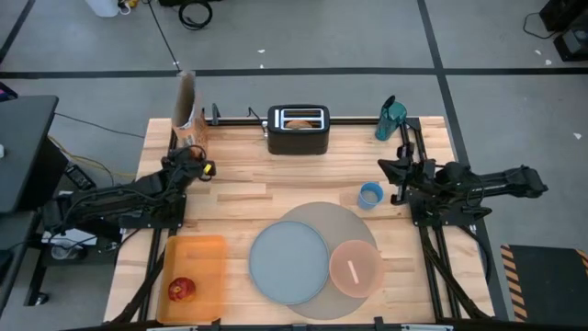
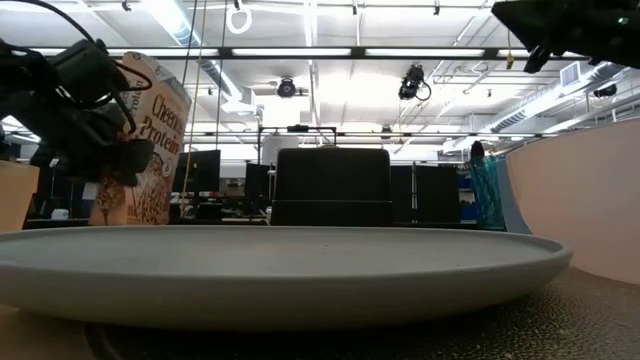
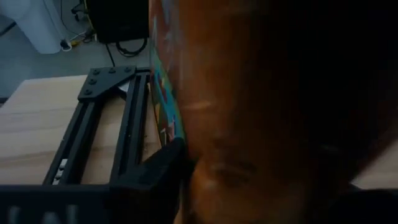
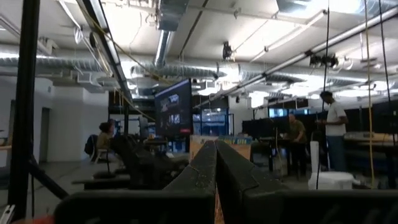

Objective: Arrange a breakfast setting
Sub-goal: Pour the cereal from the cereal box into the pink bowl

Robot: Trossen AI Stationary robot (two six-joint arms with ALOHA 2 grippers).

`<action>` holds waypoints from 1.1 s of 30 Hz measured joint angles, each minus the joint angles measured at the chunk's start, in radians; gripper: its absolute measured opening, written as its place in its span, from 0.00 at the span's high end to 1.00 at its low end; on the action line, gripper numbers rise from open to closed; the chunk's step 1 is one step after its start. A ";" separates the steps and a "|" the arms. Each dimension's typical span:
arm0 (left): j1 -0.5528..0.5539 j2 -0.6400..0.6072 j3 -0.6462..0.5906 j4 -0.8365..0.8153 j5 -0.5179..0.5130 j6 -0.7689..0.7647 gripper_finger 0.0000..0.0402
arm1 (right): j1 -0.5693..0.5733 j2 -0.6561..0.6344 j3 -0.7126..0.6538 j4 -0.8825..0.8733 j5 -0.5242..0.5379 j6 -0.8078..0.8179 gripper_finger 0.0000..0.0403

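Observation:
A cereal box [image 1: 188,110] stands upright at the table's far left; it also shows in the low view [image 2: 155,130]. My left gripper [image 1: 190,154] is at its near side, closing on it. The grey mat [image 1: 363,228] carries the grey-blue plate [image 1: 288,262] and the pink bowl [image 1: 356,268], with the spoon [image 1: 352,270] lying in the bowl. The bagel [image 1: 299,122] sits down in the black toaster. The red fruit [image 1: 181,289] lies on the orange tray. The teal tumbler [image 1: 390,118] stands at the far right. My right gripper [image 1: 397,171] is shut and empty above the table's right side. My left gripper has the cereal box between its two fingers, low on the box's near part [image 3: 205,155]. One finger [image 3: 158,168] lies against the box's broad face; the other is mostly hidden by the box. The fingers come level from the near side. The box stays upright.
The black toaster [image 1: 299,131] stands at the far middle. A small blue cup [image 1: 370,195] stands on the table near my right gripper. The orange tray [image 1: 207,262] lies at the near left. Black frame rails [image 1: 412,138] run along the table's sides.

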 joint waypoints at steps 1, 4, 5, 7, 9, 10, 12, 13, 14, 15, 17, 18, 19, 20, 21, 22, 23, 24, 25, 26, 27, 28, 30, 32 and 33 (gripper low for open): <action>0.000 0.000 -0.001 0.009 0.001 -0.003 0.60 | -0.002 0.013 0.000 0.000 0.000 0.009 0.98; -0.001 0.000 -0.002 0.039 0.003 0.007 0.68 | -0.006 0.055 0.000 -0.002 0.000 0.029 0.96; -0.001 -0.002 -0.002 0.048 0.008 0.016 0.70 | -0.006 0.069 0.000 -0.002 0.000 0.037 0.96; -0.001 -0.002 -0.002 0.064 0.019 0.032 0.72 | -0.006 0.089 0.000 -0.008 0.000 0.047 0.96; -0.007 -0.002 0.003 0.067 0.028 0.053 0.72 | -0.006 0.105 0.000 -0.018 0.000 0.066 0.96; -0.016 -0.002 0.014 0.059 0.029 0.057 0.72 | -0.006 0.111 0.000 -0.030 0.000 0.079 0.96; -0.042 -0.001 0.042 0.036 0.032 0.061 0.73 | -0.006 0.124 0.000 -0.051 0.000 0.108 0.96; -0.056 -0.001 0.060 0.022 0.032 0.069 0.73 | -0.005 0.132 0.000 -0.057 0.000 0.121 0.97; -0.072 -0.001 0.079 0.011 0.036 0.079 0.73 | -0.005 0.141 0.001 -0.061 0.000 0.135 0.97; -0.090 -0.002 0.101 0.019 0.068 0.084 0.73 | -0.005 0.149 0.006 -0.075 0.000 0.149 0.97; -0.128 -0.002 0.151 0.037 0.106 0.110 0.73 | -0.002 0.168 0.032 -0.126 0.000 0.179 0.97; -0.142 -0.002 0.171 0.029 0.111 0.130 0.73 | 0.001 0.178 0.048 -0.153 0.000 0.194 0.96; -0.158 -0.002 0.194 0.010 0.110 0.140 0.73 | 0.008 0.189 0.063 -0.180 0.000 0.206 0.96; -0.174 0.001 0.219 -0.008 0.114 0.139 0.73 | 0.015 0.198 0.075 -0.204 0.000 0.220 0.96; -0.190 0.000 0.244 -0.035 0.126 0.139 0.73 | 0.023 0.207 0.086 -0.223 0.000 0.234 0.96; -0.205 0.000 0.275 -0.066 0.145 0.139 0.73 | 0.034 0.214 0.094 -0.234 0.000 0.246 0.95; -0.223 0.000 0.306 -0.098 0.162 0.139 0.73 | 0.045 0.218 0.100 -0.247 0.001 0.257 0.95; -0.243 0.000 0.336 -0.143 0.176 0.134 0.73 | 0.058 0.217 0.105 -0.262 0.005 0.270 0.95; -0.261 0.000 0.362 -0.191 0.190 0.131 0.73 | 0.071 0.217 0.112 -0.281 0.009 0.279 0.95; -0.280 0.000 0.386 -0.236 0.206 0.129 0.73 | 0.084 0.217 0.121 -0.300 0.014 0.287 0.95; -0.299 0.001 0.408 -0.274 0.233 0.126 0.73 | 0.098 0.217 0.132 -0.324 0.026 0.296 0.95; -0.320 0.001 0.429 -0.295 0.267 0.126 0.73 | 0.113 0.216 0.147 -0.354 0.038 0.300 0.95; -0.359 0.000 0.466 -0.305 0.357 0.131 0.73 | 0.139 0.219 0.188 -0.436 0.074 0.301 0.95; -0.393 0.011 0.493 -0.328 0.447 0.134 0.73 | 0.155 0.232 0.228 -0.522 0.111 0.304 0.95; -0.409 0.019 0.506 -0.349 0.488 0.135 0.73 | 0.161 0.241 0.241 -0.547 0.122 0.307 0.95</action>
